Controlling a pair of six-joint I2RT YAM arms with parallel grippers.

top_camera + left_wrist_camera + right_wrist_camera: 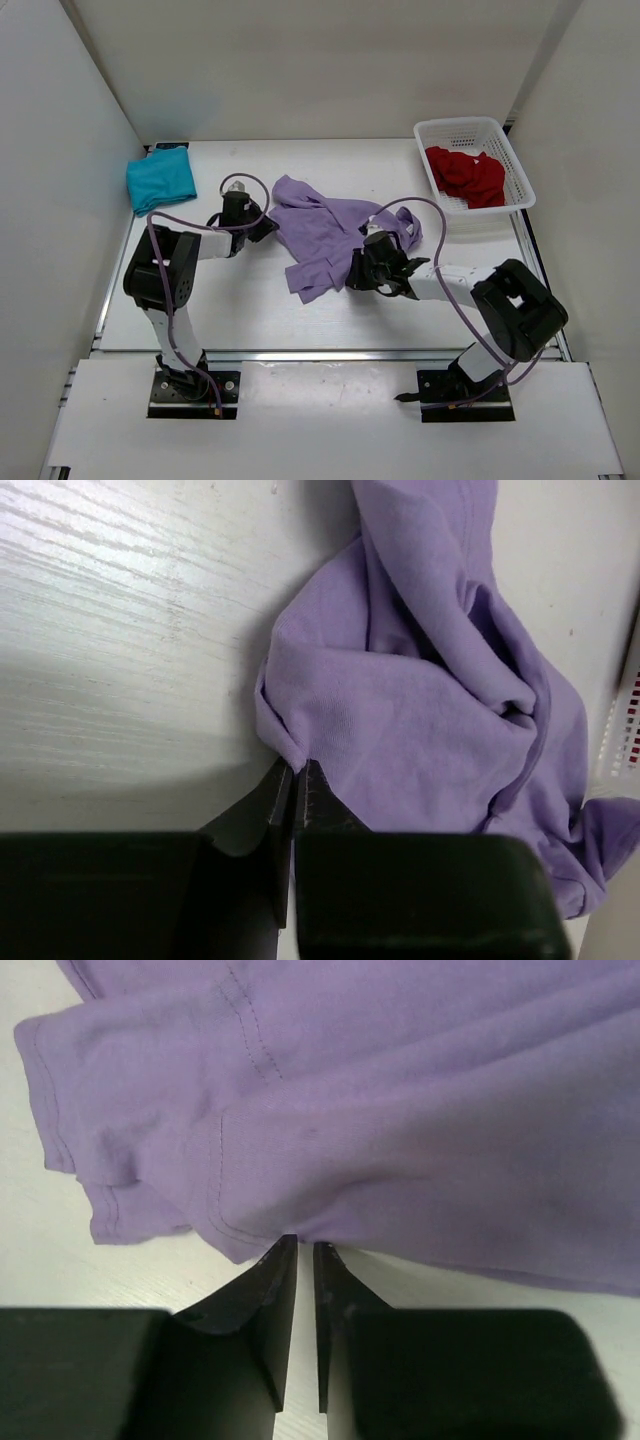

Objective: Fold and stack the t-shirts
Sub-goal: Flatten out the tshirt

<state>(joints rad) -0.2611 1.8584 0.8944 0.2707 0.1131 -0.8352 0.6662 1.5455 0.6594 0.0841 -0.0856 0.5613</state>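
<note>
A crumpled lavender t-shirt (325, 230) lies mid-table between both arms. My left gripper (268, 228) is at its left edge, and in the left wrist view the left gripper (297, 766) is shut on a small fold of the lavender t-shirt (430, 700). My right gripper (358, 272) is at the shirt's near right edge. Seen from the right wrist, the right gripper (305, 1244) is closing on the hem of the lavender t-shirt (400, 1110), jaws nearly together. A folded teal t-shirt (160, 181) rests at the back left. A red t-shirt (468, 176) lies in the basket.
The white mesh basket (455, 126) stands at the back right, and its wall shows at the right edge of the left wrist view as the basket (628, 720). White walls enclose the table on three sides. The table's near edge (330, 352) runs in front of the arm bases.
</note>
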